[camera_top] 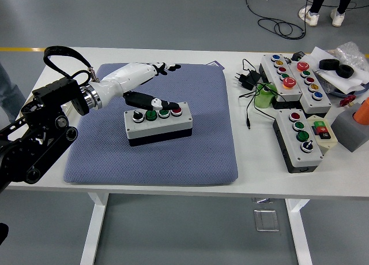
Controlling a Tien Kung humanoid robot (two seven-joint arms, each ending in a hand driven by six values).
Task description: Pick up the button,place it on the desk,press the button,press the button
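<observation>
A white table (253, 172) is seen from above, with a blue-grey padded mat (190, 144) covering its left and middle part. On the mat sits a grey button box (158, 123) with a black base, lying lengthwise. Its top carries a row of four controls: a black knob at the left, two green buttons in the middle and a red button at the right.

The robot's left arm reaches in from the left edge. Its left hand (135, 80), in a white shell with black fingers, hovers over the back left of the box. The fingers are stretched out flat and grip nothing. The thumb (153, 100) points down along the row, its tip at or just above the red button at the right end; contact cannot be confirmed. The right arm is out of the picture.

On the bare table to the right of the mat lie several more button boxes (300, 138), a black power plug with cable (248, 80), a small green thing (264, 97) and a grey block (351, 129). A person's feet in white shoes (314, 15) stand on the floor beyond the far edge.
</observation>
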